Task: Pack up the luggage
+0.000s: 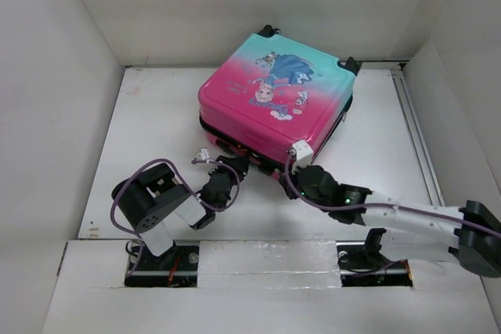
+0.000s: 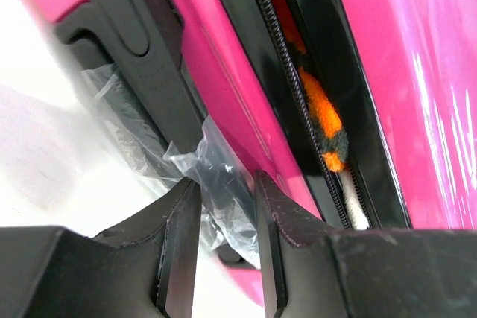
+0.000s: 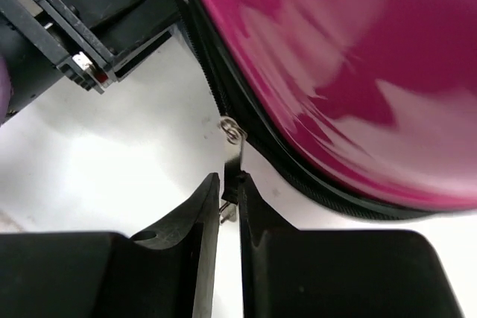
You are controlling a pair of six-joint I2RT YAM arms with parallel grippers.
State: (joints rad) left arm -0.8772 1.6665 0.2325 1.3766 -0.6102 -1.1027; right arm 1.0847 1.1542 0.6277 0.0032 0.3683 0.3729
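a robot lab test cell: a bare white tabletop (image 1: 156, 138) boxed in by plain white panels (image 1: 47, 115), the left arm (image 1: 160, 213) and the right arm (image 1: 407, 220) bolted at its near edge, purple cables (image 1: 115, 202) looping loose, a metal rail (image 1: 413, 134) along one side.

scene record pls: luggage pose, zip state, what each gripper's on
luggage: lying flat, printed side up
zip: gaping on the near side; an orange-and-black item shows inside the gap
right gripper: shut on the metal zipper pull at the near right corner
left gripper: at the near edge, jaws narrowly apart with clear plastic film between them; grip not certain
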